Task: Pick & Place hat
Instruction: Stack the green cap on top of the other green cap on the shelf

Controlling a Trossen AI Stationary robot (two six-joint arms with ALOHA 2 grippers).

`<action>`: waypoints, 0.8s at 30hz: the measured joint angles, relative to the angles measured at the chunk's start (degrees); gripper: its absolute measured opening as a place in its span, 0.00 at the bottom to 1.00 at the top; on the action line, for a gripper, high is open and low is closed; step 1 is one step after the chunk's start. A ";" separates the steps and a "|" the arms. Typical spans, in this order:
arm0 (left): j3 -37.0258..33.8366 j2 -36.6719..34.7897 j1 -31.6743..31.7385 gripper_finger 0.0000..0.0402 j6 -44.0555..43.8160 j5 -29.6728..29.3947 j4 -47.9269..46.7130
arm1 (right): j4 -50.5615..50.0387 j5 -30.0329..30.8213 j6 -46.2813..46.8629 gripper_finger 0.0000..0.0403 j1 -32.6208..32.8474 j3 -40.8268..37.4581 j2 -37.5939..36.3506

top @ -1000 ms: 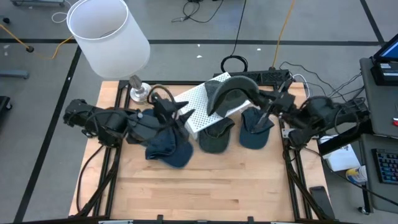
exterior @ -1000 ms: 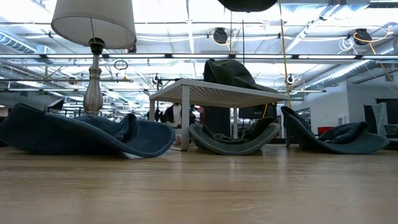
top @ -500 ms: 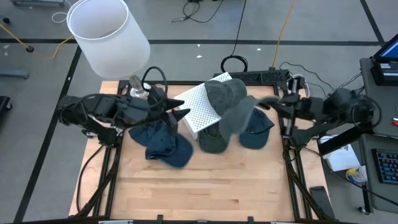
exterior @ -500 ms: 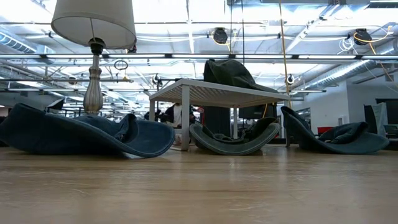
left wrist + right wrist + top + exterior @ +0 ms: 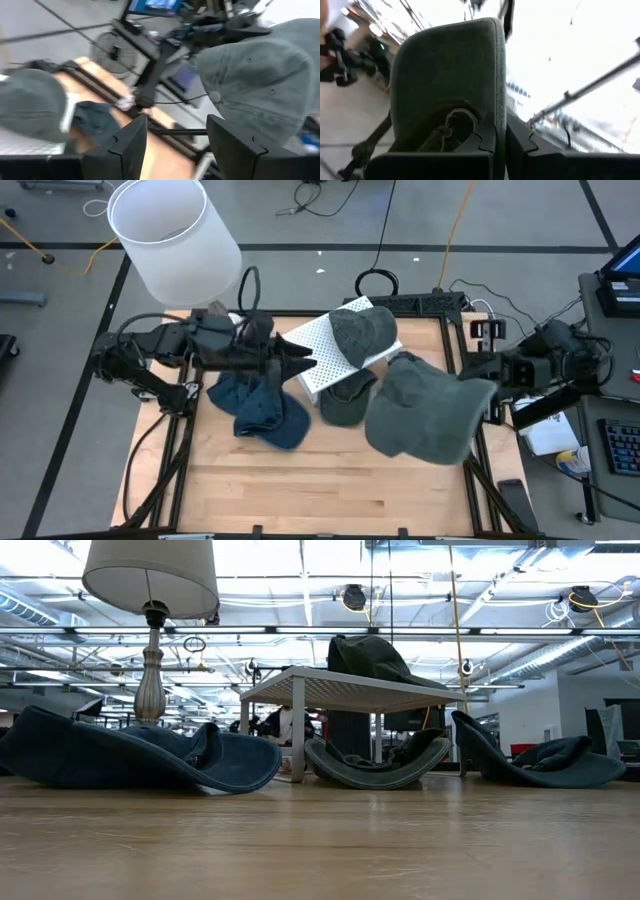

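Observation:
My right gripper (image 5: 487, 388) is shut on a grey-green cap (image 5: 425, 418) held high over the table's right half; the cap also shows in the left wrist view (image 5: 260, 80). My left gripper (image 5: 303, 363) hangs open over the table's middle, beside a white perforated stand (image 5: 318, 352). A second grey cap (image 5: 362, 330) lies crown up on the stand (image 5: 340, 688). A dark blue hat (image 5: 262, 410) lies on the table left of it. A dark green cap (image 5: 345, 405) rests partly under the stand. The held cap is out of the low view. My right gripper pinches the grey-green cap's rim (image 5: 496, 100) between its two fingers (image 5: 485, 142), coming level from the table's right side. Which stretch of the rim it is, I cannot tell. The cap is lifted clear and stretches out toward the table's middle, crown toward the other arm.
A table lamp with a white shade (image 5: 175, 235) stands at the far left corner. Another dark hat (image 5: 545, 762) lies at the right, hidden under the held cap in the high view. The near half of the wooden top (image 5: 320, 490) is bare. Cables and a laptop lie beyond the edges.
My right arm has drawn back toward the table's right edge with the grey-green cap, which swung from above the stand out over the right half and toward the near side, showing larger now. My left arm barely shifted, still near the blue hat.

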 joint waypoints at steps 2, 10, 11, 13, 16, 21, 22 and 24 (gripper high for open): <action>0.00 -0.02 0.81 0.52 -1.53 3.66 1.78 | 2.58 -0.95 -1.25 0.01 0.00 0.00 0.77; 0.00 0.00 2.66 0.52 -8.48 10.93 6.92 | 12.72 -7.31 -5.08 0.01 -0.02 0.00 3.82; 0.00 0.00 2.86 0.52 -10.34 11.31 7.50 | 14.07 -8.32 -5.46 0.01 -0.02 0.00 4.20; 0.00 0.28 3.53 0.52 -14.13 12.83 9.19 | 16.66 -10.07 -6.40 0.01 -0.02 0.00 4.98; -0.01 0.73 4.35 0.52 -18.71 15.70 12.27 | 19.85 -12.66 -9.19 0.01 -0.02 0.00 6.26; -0.02 3.28 4.72 0.52 -24.24 21.37 19.20 | 21.89 -14.21 -12.53 0.01 -0.04 0.00 8.29; 0.02 4.27 4.72 0.52 -25.17 22.49 21.14 | 22.02 -14.21 -12.83 0.01 -0.04 0.00 8.59; -0.02 5.28 4.78 0.52 -26.39 24.27 22.34 | 22.93 -14.23 -12.76 0.01 -0.04 0.00 9.42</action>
